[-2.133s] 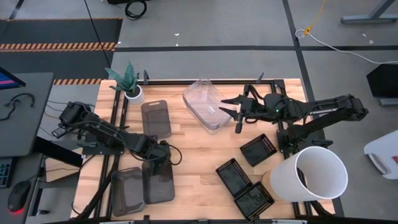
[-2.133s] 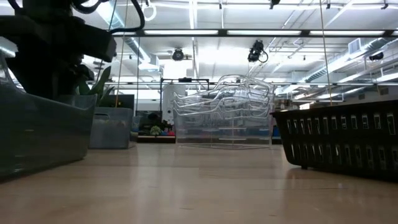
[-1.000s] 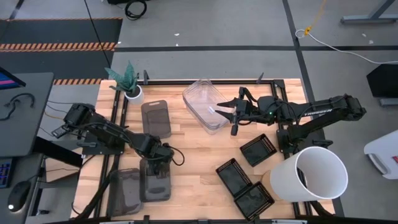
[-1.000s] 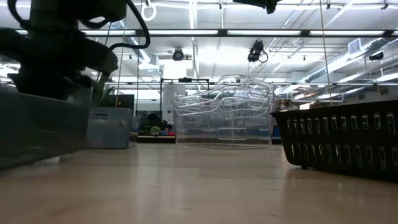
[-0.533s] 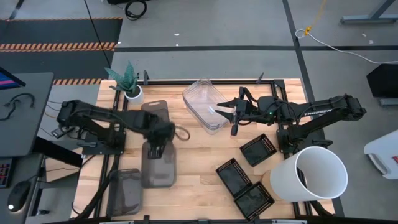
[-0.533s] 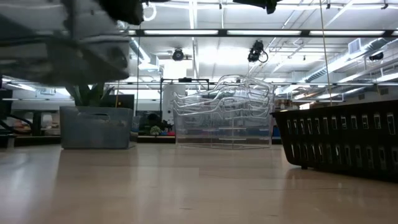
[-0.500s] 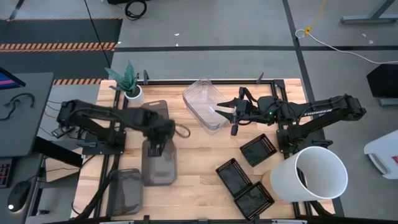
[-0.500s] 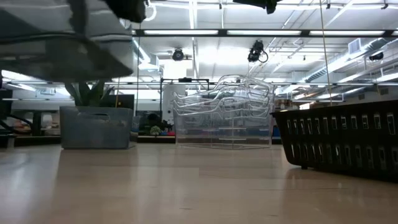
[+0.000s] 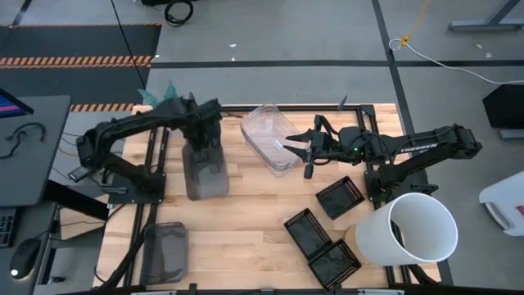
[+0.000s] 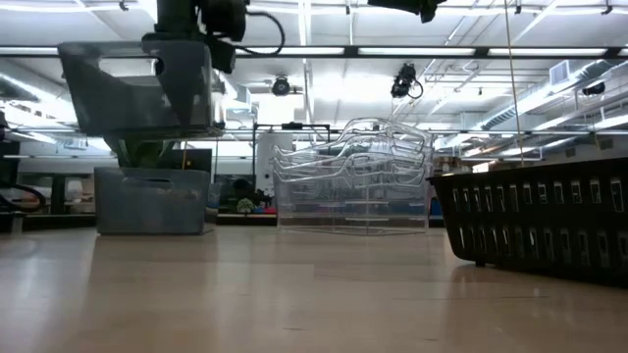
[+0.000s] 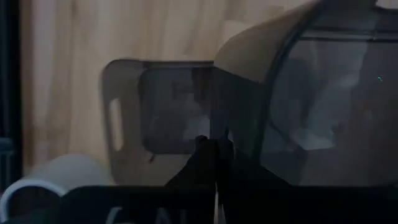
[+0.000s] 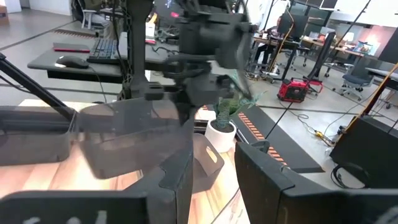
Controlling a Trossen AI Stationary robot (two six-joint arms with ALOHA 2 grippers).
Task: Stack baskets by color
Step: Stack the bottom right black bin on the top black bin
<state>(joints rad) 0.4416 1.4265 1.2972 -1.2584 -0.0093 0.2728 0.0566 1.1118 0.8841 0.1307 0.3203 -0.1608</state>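
I had the left gripper (image 9: 206, 131) pinched shut on the rim of a smoky grey basket (image 9: 205, 172), carried clear of the table in the upper left of the high view. In the low view that basket (image 10: 137, 93) hung above a second grey basket (image 10: 152, 201) resting on the wood, almost lined up with it. A third grey basket (image 9: 166, 252) sat at the lower left. The right gripper (image 9: 304, 152) waited with its fingers spread beside the clear baskets (image 9: 271, 138) at upper centre, gripping nothing that I could see. The black mesh baskets (image 9: 321, 231) lay apart at lower right.

My worry was the one-edge grip: the carried basket could tilt or slip loose. Lowered out of line, its corner might catch the lower rim, jam crooked, or shove that basket toward the plant pot (image 9: 168, 115).
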